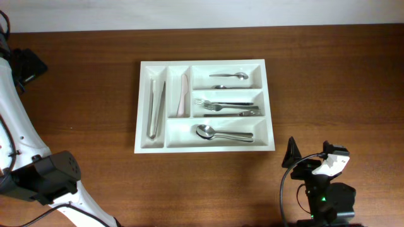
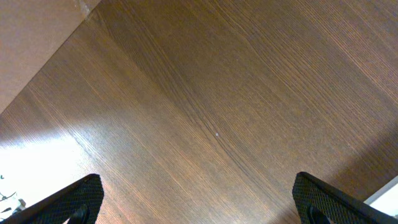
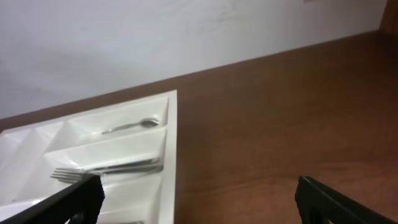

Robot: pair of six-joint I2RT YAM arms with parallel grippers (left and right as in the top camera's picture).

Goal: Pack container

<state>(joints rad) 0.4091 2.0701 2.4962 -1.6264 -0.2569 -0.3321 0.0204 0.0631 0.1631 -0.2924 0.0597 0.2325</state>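
dark brown wooden table [image 1: 76, 94] with a strip of pale wall [image 1: 189, 9] along its far edge. the large white rectangular plastic cutlery tray [image 1: 205, 147] lies flat near the table's middle, well apart from both arms. inside it: long metal tongs [image 1: 156, 107] in the leftmost narrow slot, a pale table knife [image 1: 184, 94] in the next narrow slot, small metal spoons [image 1: 228, 75] in the far long slot, metal forks [image 1: 227, 106] in the middle one and large metal spoons [image 1: 221, 133] in the near one. the forks and spoons overlap, so counts are hard to make out. the left gripper [image 2: 196, 186] shows only two black fingertips at the bottom corners of its wrist view, spread wide over bare wood and holding nothing. the right gripper [image 3: 199, 186] is spread wide too and empty. its wrist view catches only the tray's right part; the rest is cut off by the frame edge and one finger. in the overhead view both arms are cut off by the frame edges, and the left fingers can't be made out.
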